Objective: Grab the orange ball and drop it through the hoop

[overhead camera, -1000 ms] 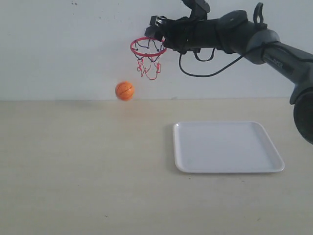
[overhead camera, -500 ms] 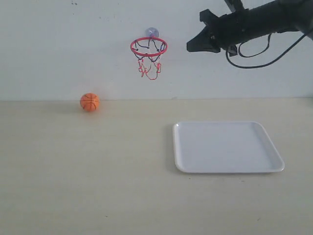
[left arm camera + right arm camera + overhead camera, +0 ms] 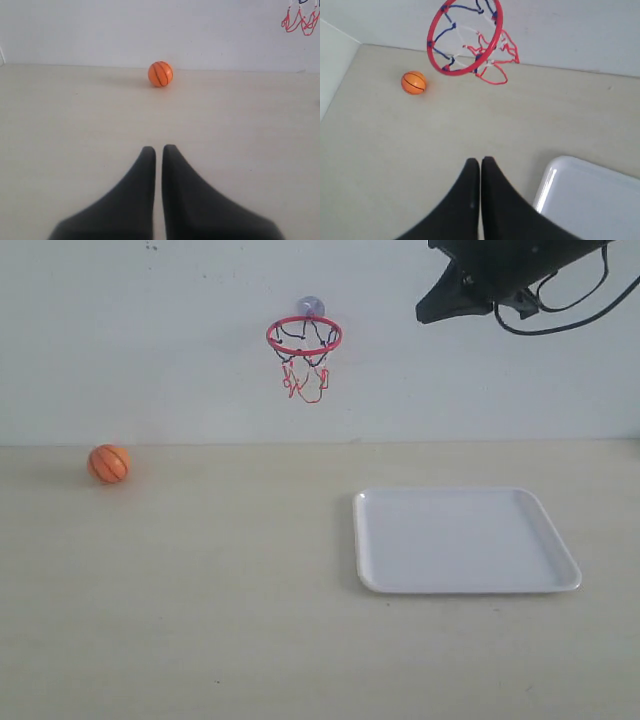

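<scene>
The orange ball (image 3: 109,464) lies on the table at the far left, near the wall; it also shows as the ball (image 3: 160,74) and the ball (image 3: 413,82) in the wrist views. The hoop (image 3: 304,335), a red ring with string net, hangs on the wall by its suction cup; its ring (image 3: 465,37) fills the top of the right wrist view and its net (image 3: 300,20) shows in the left wrist view. My right gripper (image 3: 425,314) is high up, to the right of the hoop, shut and empty (image 3: 480,161). My left gripper (image 3: 158,149) is shut, empty, well short of the ball.
A white square tray (image 3: 465,540) lies on the table right of centre; its corner (image 3: 580,195) shows beside the right fingers. The pale wall stands behind the table.
The ball has rolled left along the table, away from under the hoop. My right arm has pulled back up and to the right, away from the hoop.
</scene>
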`<state>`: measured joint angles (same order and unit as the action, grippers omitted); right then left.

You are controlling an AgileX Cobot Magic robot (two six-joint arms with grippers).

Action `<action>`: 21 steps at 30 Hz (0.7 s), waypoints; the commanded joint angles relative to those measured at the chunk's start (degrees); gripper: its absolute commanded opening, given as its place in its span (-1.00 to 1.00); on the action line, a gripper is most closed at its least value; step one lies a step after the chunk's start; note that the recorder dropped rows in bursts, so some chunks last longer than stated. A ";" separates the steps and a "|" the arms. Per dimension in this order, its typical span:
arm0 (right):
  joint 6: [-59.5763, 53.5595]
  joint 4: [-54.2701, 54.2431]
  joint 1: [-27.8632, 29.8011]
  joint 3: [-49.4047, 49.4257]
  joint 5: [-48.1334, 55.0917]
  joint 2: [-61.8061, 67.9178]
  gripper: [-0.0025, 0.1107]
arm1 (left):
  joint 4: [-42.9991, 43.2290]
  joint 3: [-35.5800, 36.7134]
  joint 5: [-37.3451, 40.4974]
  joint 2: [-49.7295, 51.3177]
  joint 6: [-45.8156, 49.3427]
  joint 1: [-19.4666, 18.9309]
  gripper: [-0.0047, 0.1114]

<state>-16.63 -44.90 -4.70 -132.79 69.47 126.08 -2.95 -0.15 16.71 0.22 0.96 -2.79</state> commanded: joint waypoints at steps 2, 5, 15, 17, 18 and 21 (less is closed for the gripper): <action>-3.51 1.96 -1.68 15.59 0.49 -9.54 -0.96 | -0.59 0.15 -0.04 -0.22 0.20 0.00 -0.85; -6.66 1.20 -3.77 29.35 0.49 -15.15 -0.96 | -0.59 0.15 -0.04 -0.22 0.20 0.00 -0.85; -15.64 -14.61 -11.58 74.25 -16.81 -33.74 -0.96 | -0.59 0.15 -0.04 -0.22 0.20 0.00 -0.85; -15.64 -15.45 -13.15 80.31 -18.62 -36.37 -0.96 | -0.59 0.15 -0.04 -0.22 0.20 0.00 -0.85; -15.64 -15.44 -13.85 82.34 -18.89 -37.36 -0.96 | -0.59 0.15 -0.04 -0.22 0.20 0.00 -0.85; -15.64 -15.44 -15.25 88.00 -16.26 -38.80 -0.96 | -0.59 0.15 -0.04 -0.22 0.20 0.00 -0.85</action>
<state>-31.37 -59.34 -18.85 -48.78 52.19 88.92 -2.95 -0.15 16.71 0.22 0.96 -2.79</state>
